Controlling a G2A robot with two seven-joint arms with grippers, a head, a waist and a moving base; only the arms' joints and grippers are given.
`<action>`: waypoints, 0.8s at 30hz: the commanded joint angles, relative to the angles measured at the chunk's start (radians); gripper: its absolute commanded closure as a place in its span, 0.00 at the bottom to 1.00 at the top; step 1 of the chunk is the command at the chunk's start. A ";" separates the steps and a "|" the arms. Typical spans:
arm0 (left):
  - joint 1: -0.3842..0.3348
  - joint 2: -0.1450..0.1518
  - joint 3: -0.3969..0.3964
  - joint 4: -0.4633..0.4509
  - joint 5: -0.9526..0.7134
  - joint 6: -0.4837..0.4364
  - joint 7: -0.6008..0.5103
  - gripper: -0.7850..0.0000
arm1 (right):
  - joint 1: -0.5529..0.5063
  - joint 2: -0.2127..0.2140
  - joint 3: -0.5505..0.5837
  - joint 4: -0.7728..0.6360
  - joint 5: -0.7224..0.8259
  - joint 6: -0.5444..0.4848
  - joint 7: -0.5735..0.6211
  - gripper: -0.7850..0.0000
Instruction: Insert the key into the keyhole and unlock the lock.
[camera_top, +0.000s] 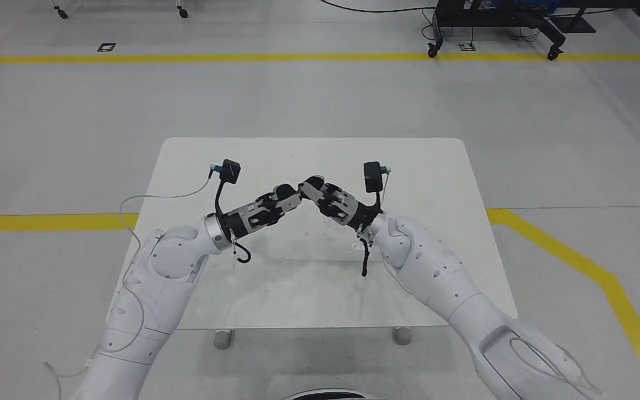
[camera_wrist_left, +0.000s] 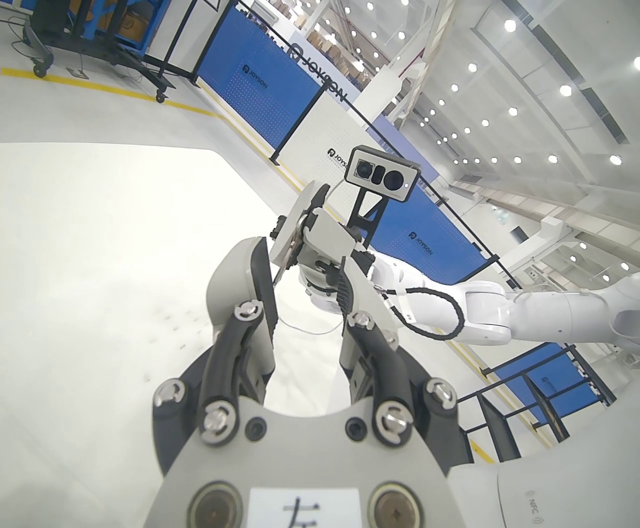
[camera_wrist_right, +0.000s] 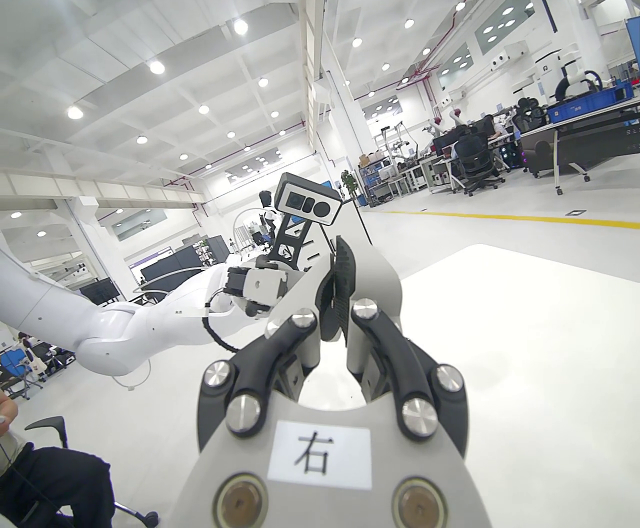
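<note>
- Key (camera_wrist_left: 281, 266): thin flat metal strip, most likely the key, pinched at the tips of the right gripper (camera_wrist_left: 301, 234), in the air above the middle of the table (camera_top: 420, 170); lock itself not made out.
- Wire loop (camera_wrist_left: 310, 330): fine and pale, hanging just under the key, above the table top.
- Right gripper: fingers closed together on the key, ribbed black pads pressed face to face; raised off the table, over its middle.
- Left gripper (camera_wrist_left: 300, 270): fingers spread apart, nothing between them; tip to tip with the right gripper above the table's middle, one pad (camera_wrist_left: 264, 282) just beside the key's free end; contact there cannot be told.
- Left label (camera_wrist_left: 304, 507): white sticker with a single dark printed character, on the left gripper's base.
- Right label (camera_wrist_right: 320, 454): matching white sticker, also one dark character, on the right gripper's base.
- Wrist camera (camera_wrist_left: 382, 173): small dark unit on a black bracket behind the right gripper, above the table.
- Blue panels (camera_wrist_left: 250, 75): barrier beyond the table, carrying dark lettering and a logo.
- Yellow line (camera_top: 300, 57): floor marking past the table's far edge.
</note>
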 joint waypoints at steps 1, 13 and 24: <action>0.001 0.001 0.000 0.002 0.008 0.007 0.004 0.77 | -0.002 0.000 -0.002 0.002 -0.001 0.000 -0.001 1.00; -0.001 0.006 -0.006 0.004 0.018 0.026 0.026 1.00 | -0.003 0.004 -0.009 0.005 0.019 0.000 -0.007 1.00; 0.005 0.016 -0.033 -0.002 -0.028 0.006 0.012 1.00 | 0.005 0.020 -0.035 -0.023 0.083 0.000 0.067 0.80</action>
